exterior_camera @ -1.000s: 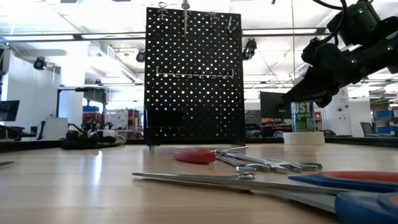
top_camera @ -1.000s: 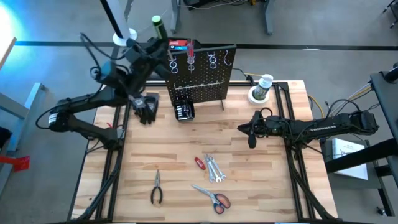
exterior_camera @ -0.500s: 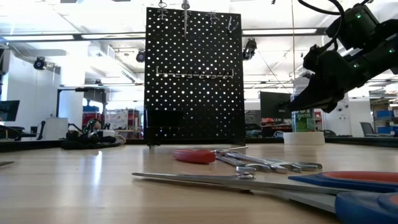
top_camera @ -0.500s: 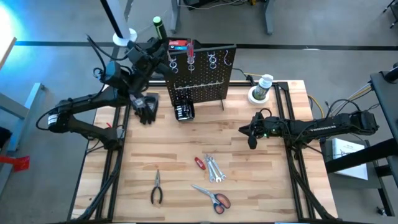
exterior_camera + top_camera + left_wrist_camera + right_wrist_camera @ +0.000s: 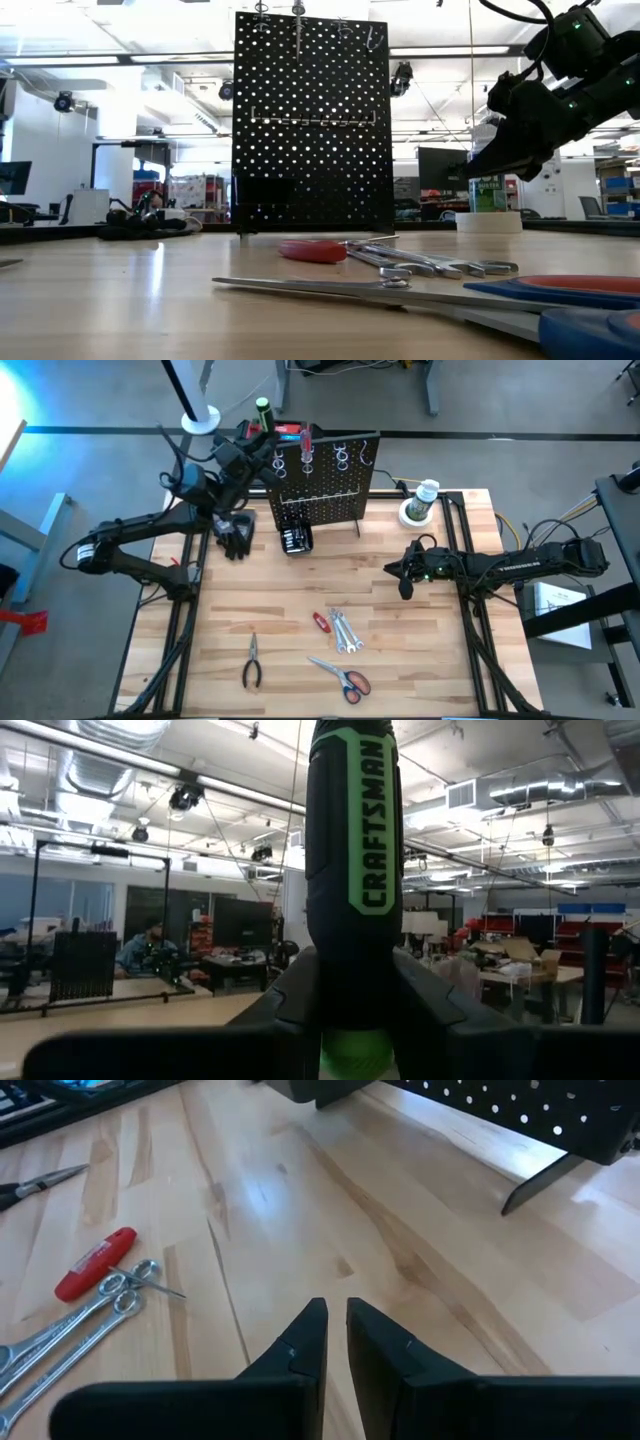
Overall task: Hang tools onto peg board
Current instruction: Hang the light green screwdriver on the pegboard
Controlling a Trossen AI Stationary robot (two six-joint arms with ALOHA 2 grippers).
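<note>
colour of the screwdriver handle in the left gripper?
Black with bright green trim and lettering; the screwdriver handle shows best in the left wrist view.

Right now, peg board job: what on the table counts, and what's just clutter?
Job:
- peg board
- green screwdriver in left gripper
- red screwdriver already on board
- pliers
- wrenches
- scissors
- small red tool

Clutter:
- black gloves
- bit box
- can on tape roll

Right gripper empty, idle.

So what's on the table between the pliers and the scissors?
Nothing: the high view shows bare wood between the black-handled pliers and the red-handled scissors.
</note>
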